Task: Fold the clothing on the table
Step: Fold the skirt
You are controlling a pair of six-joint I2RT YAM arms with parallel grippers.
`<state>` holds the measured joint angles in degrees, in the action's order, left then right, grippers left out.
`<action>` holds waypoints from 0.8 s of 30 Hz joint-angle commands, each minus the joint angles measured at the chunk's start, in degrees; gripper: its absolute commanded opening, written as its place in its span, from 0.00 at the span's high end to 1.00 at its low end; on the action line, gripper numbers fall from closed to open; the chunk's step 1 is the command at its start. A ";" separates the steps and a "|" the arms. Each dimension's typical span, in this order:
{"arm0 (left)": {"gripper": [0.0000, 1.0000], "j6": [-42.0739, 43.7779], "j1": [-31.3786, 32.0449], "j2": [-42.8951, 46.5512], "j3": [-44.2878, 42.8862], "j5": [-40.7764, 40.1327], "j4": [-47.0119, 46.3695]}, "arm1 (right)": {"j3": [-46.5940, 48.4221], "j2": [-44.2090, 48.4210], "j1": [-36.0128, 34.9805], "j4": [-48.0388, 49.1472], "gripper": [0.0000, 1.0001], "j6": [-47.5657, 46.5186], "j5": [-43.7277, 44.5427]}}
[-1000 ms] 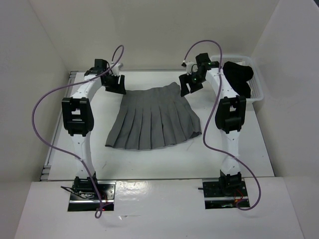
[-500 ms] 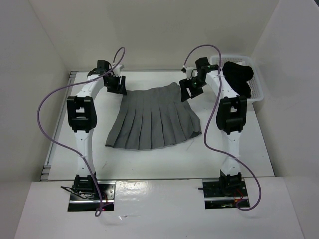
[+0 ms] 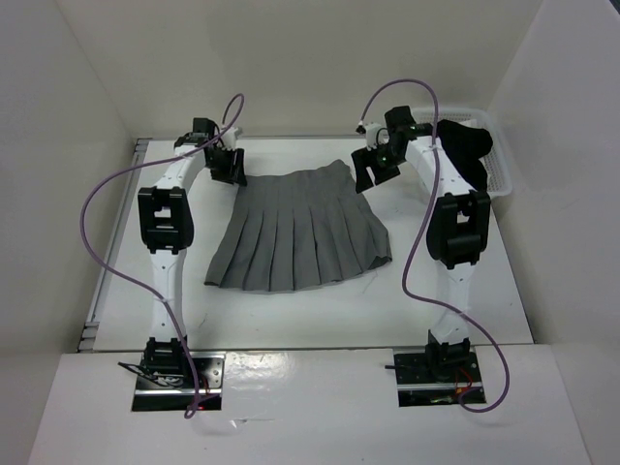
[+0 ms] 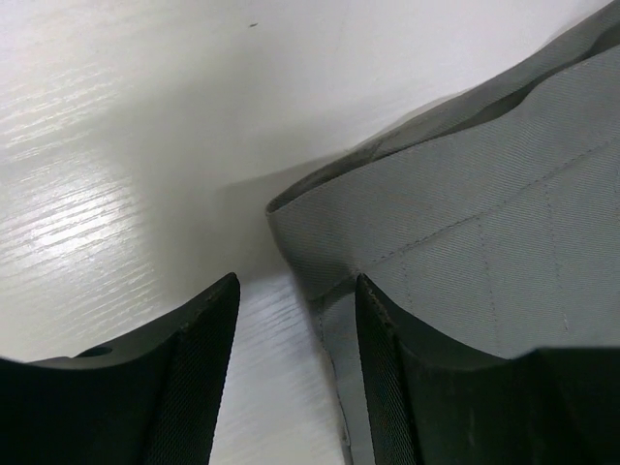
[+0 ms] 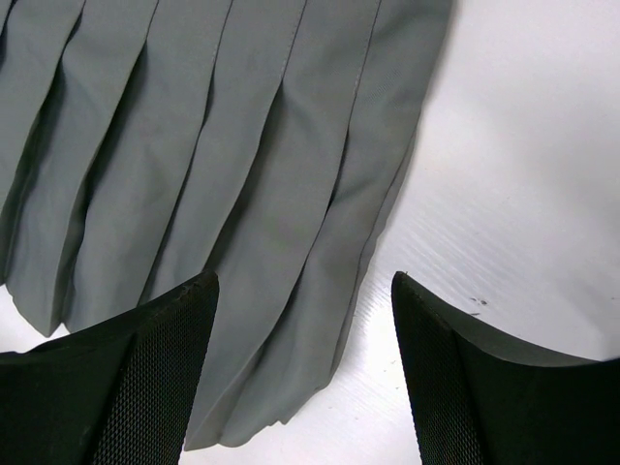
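- Top view: the grey pleated skirt [image 3: 295, 232] is lying flat mid-table [image 3: 291, 315], narrow waistband at the far side, wide hem fanning toward my bases.
- The waistband is running left to right, its right end a touch farther away. My left gripper [image 3: 231, 167] is sitting at its left end and my right gripper [image 3: 368, 170] at its right end, so each arm is nearer its own corner.
- Left wrist view: the left gripper [image 4: 291, 387] is standing with jaws apart, clamped on nothing. The skirt's waistband corner [image 4: 465, 242] is lying just ahead and to the right, its side edge running into the gap over bare table [image 4: 116, 145].
- Right wrist view: the right gripper [image 5: 300, 378] is holding its jaws wide and gripping nothing, with the skirt's pleats [image 5: 223, 174] filling the left and the side edge passing between the fingers, table [image 5: 523, 145] to the right.
- Judging: both corners are needing a pinch before any fold toward the hem.
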<state>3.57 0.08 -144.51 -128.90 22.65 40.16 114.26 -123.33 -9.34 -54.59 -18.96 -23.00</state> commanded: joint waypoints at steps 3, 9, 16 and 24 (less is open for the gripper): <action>0.42 -0.76 -0.34 -1.47 -2.23 0.81 2.20 | -0.70 3.53 -0.06 1.68 0.24 -0.55 0.42; 0.50 -0.15 1.68 -2.09 -1.89 3.36 2.82 | -0.70 3.01 -0.06 1.68 0.24 -0.55 0.42; 0.64 0.91 2.21 0.27 2.95 5.56 1.59 | 1.14 0.29 -0.06 2.20 0.24 -0.55 -0.81; 0.72 2.75 2.21 6.68 12.43 5.65 -0.26 | 11.75 -8.04 1.08 0.89 0.24 0.59 -4.68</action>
<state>4.49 2.02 -140.92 -120.49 28.05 38.52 119.74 -127.59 -9.10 -54.13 -18.92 -24.88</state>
